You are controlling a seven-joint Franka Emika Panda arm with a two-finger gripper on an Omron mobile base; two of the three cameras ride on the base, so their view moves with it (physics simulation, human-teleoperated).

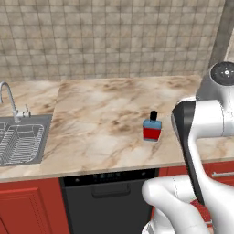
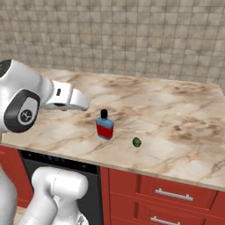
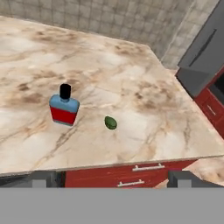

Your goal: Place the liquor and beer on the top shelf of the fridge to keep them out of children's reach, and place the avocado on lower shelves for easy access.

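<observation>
Both liquor (image 3: 64,106) (avocado (image 3: 110,123)) beyond tool (image 3: 112,179)

on the marbled surface (image 2: 184,118) there stands one liquor bottle (image 2: 105,126), blue glass with a red label and a black cap, and one avocado (image 2: 137,142), a small dark-green oval just beside it. at the surface's left end there is one sink (image 1: 23,139) holding one wire rack (image 1: 20,145), with one curved faucet (image 1: 9,98) behind it. below the front edge there is one black dishwasher panel (image 1: 107,199), and two red drawers (image 2: 167,193) with one silver handle each show to its right.
</observation>
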